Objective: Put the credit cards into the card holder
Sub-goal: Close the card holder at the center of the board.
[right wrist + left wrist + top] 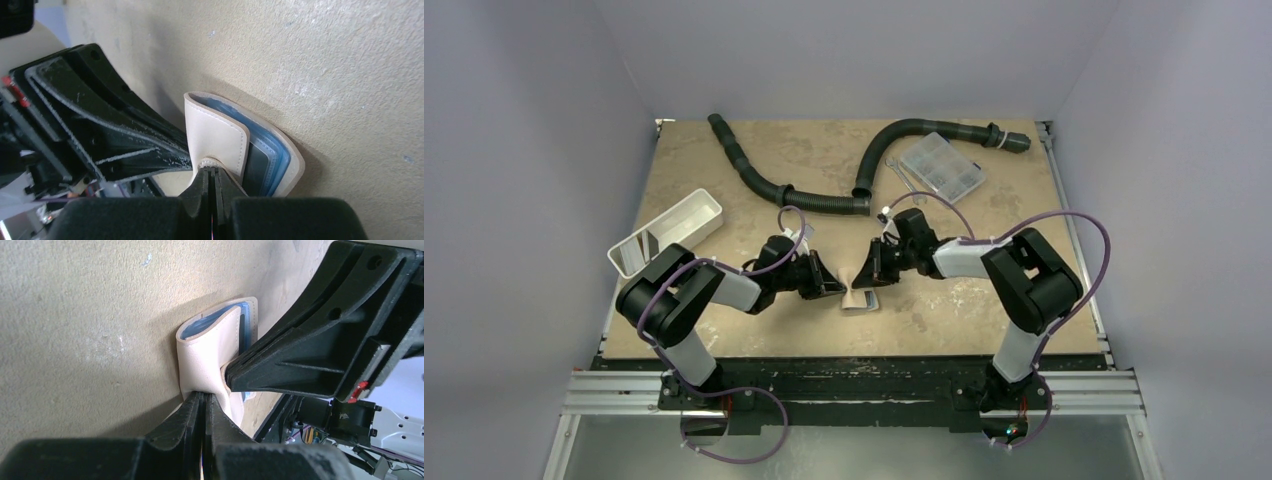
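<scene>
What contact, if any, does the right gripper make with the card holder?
Touching. Right wrist view: the right gripper is shut, pinching the tan flap of the card holder.

left arm [739, 290] low, reaching inward, jaws pinched | right arm [959, 258] low, reaching inward, jaws pinched

You have nothing legible here. No text, label, brand, number or sign can be read on the card holder [215, 135] or anywhere else in the three views.
</scene>
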Controlling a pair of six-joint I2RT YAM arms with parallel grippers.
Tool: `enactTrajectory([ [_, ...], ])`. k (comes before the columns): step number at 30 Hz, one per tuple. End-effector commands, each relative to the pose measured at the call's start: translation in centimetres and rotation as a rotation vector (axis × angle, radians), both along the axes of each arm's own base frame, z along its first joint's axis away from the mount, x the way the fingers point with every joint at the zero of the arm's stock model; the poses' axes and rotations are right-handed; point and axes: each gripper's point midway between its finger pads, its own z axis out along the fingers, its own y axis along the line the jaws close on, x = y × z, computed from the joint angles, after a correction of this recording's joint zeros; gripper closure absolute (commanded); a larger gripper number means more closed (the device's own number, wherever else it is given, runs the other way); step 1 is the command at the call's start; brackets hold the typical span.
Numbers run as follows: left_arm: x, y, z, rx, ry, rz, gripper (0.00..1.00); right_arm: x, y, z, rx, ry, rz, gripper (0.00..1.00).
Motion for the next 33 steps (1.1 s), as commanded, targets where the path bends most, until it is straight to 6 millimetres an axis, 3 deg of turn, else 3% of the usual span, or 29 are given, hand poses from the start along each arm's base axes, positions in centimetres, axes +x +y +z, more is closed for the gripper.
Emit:
enactTrajectory([
  [1, -1.3, -1.0, -0.9, 0.025, 0.011, -0.056, 1.00, -6.3, -4.2, -8.9, -0.585, 0.101, 0.051, 1.00],
  [5, -1.2, -0.9, -0.7, 0.024, 0.003, -0.050, 1.00, -8.3, -7.6, -11.0, -0.957, 0.034, 0.002, 1.00],
  [7, -1.3, -0.8, -0.6, 0.032, 0.000, -0.048, 1.00, -8.9, -8.4, -11.6, -1.009, 0.038, -0.032, 1.00],
  [10, -1.1, -0.7, -0.1, 0.050, -0.018, -0.054, 1.00, -7.0, -8.7, -10.0, -1.046, -0.034, -0.099, 1.00],
  [13, -0.7, -0.5, 0.8, 0.088, -0.051, -0.078, 1.00, -4.1, -5.2, -6.2, -0.902, -0.138, -0.056, 1.00],
  [16, -0.3, 0.0, 2.0, 0.149, -0.098, -0.099, 0.98, -0.8, -1.4, -0.5, -0.685, -0.227, -0.003, 0.96],
  [20, 0.1, 1.3, 3.2, 0.235, -0.154, -0.110, 0.77, 2.4, 0.4, 8.6, -0.462, -0.365, -0.010, 0.65],
  [22, 0.0, 1.8, 3.5, 0.264, -0.162, -0.117, 0.70, 3.0, -0.1, 10.5, -0.466, -0.417, -0.004, 0.48],
  [24, 0.1, 2.5, 4.3, 0.280, -0.176, -0.112, 0.64, 2.8, -0.5, 10.2, -0.501, -0.417, 0.037, 0.44],
  [29, 1.2, 6.9, 5.6, 0.432, -0.193, -0.045, 0.55, 0.9, -0.6, 7.9, -0.560, -0.391, 0.077, 0.45],
  [31, 1.9, 8.9, 6.7, 0.478, -0.211, 0.006, 0.53, 0.1, 0.6, 7.5, -0.552, -0.390, 0.089, 0.52],
  [33, 2.2, 10.4, 7.5, 0.506, -0.223, 0.046, 0.51, -0.6, 2.1, 7.8, -0.524, -0.403, 0.103, 0.71],
])
